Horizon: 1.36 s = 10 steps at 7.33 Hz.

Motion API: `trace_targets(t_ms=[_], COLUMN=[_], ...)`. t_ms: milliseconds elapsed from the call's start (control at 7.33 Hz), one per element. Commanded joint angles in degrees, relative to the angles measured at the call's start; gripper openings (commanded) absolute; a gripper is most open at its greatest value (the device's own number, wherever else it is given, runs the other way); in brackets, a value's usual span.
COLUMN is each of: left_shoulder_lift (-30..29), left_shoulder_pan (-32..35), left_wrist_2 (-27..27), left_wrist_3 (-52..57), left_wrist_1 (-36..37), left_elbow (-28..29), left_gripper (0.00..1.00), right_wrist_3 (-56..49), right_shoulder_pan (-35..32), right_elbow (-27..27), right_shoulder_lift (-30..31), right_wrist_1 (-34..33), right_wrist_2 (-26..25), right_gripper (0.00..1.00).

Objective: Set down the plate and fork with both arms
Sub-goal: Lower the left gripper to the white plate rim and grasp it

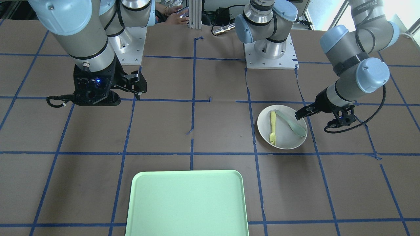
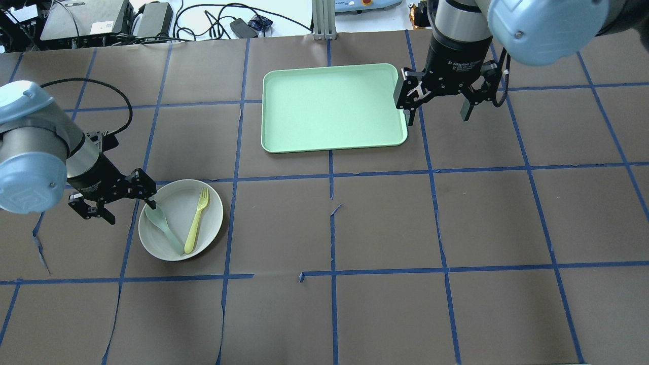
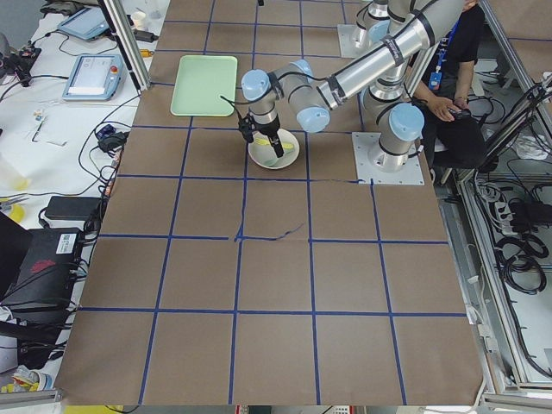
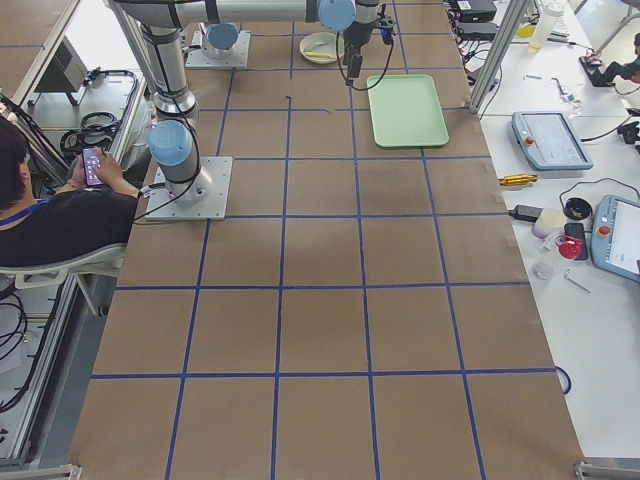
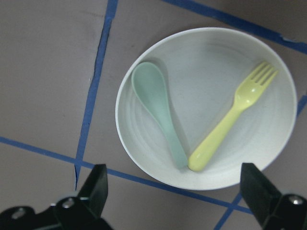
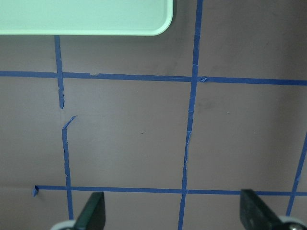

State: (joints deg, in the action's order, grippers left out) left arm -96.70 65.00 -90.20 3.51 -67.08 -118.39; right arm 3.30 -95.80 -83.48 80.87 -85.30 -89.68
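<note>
The off-white plate (image 2: 209,215) sits on the table on my left side, also in the front view (image 1: 287,141) and the left wrist view (image 5: 211,81). The pale-yellow fork (image 2: 196,221) (image 5: 233,120) (image 1: 272,126) lies in it beside a pale green-grey spoon (image 2: 163,223) (image 5: 159,111). My left gripper (image 2: 124,207) (image 5: 177,191) is open and empty, hovering over the plate's left rim, one finger near the spoon's bowl. My right gripper (image 2: 438,108) (image 6: 173,213) is open and empty, above the table just right of the tray.
The rectangular mint-green tray (image 2: 332,106) (image 1: 187,203) (image 6: 86,17) lies at the far middle of the table. Blue tape lines cross the brown table cover. A seated person (image 4: 60,215) is beside the arm bases.
</note>
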Motion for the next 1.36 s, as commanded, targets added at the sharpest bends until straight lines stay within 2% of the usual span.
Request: trace_targets(t_ms=[0, 273, 818, 955, 1091, 1227], left_shoulder_lift=[-0.8, -1.0, -3.6, -4.1, -4.4, -4.5], left_shoulder_pan=[-3.1, -4.4, -4.5, -4.5, -4.5, -4.5], left_wrist_2=[0.7, 0.8, 0.7, 0.7, 0.7, 0.6], left_wrist_3=[4.7, 5.8, 6.1, 6.1, 6.1, 6.2], left_wrist_1=[2.8, 2.9, 3.6, 3.9, 4.0, 4.1], left_elbow=[-4.0, -6.1, -6.3, -6.2, -6.2, -5.8], left_gripper=[0.75, 0.71, 0.63, 0.55, 0.25, 0.0], right_wrist_3=[0.0, 0.0, 0.0, 0.0, 0.0, 0.0], right_shoulder_pan=[0.0, 0.0, 0.0, 0.0, 0.0, 0.0], right_elbow=[0.0, 0.0, 0.0, 0.0, 0.0, 0.0], right_shoulder_lift=[-0.4, -0.7, -0.7, -0.7, -0.7, -0.7], right_wrist_1=[-0.7, -0.7, -0.7, -0.7, -0.7, -0.7], right_wrist_2=[0.0, -0.1, -0.1, -0.1, -0.1, -0.1], right_gripper=[1.0, 1.0, 1.0, 1.0, 1.0, 1.0])
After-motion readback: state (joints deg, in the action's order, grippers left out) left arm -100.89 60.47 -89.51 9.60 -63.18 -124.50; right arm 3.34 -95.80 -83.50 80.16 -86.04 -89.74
